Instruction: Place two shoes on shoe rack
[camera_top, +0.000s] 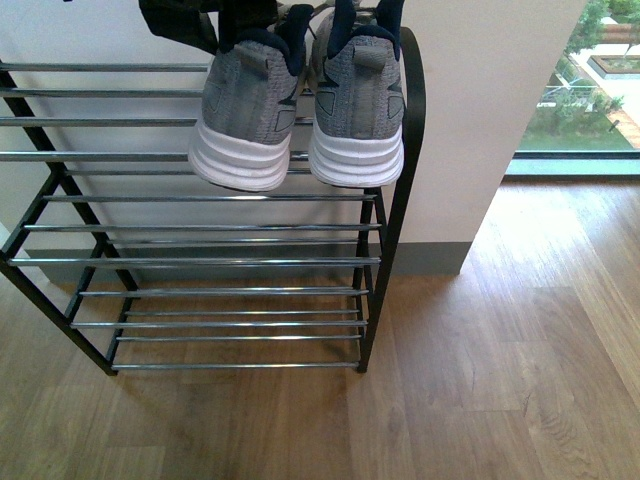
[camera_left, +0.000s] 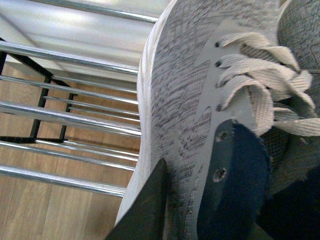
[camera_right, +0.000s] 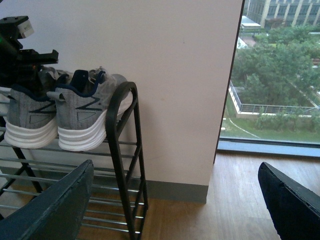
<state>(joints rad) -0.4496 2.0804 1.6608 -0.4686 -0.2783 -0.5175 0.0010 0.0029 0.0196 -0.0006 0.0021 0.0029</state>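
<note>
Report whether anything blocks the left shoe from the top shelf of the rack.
Nothing visible does. The left shoe already appears to rest on the top bars of the shoe rack, close beside the right shoe. The left tool grips its side wall.

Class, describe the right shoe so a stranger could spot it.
Find the black-framed shoe rack with chrome bars. Two grey knit sneakers with white soles sit on its top shelf. Pick the sneaker beside the curved black end loop, not its twin.
</note>
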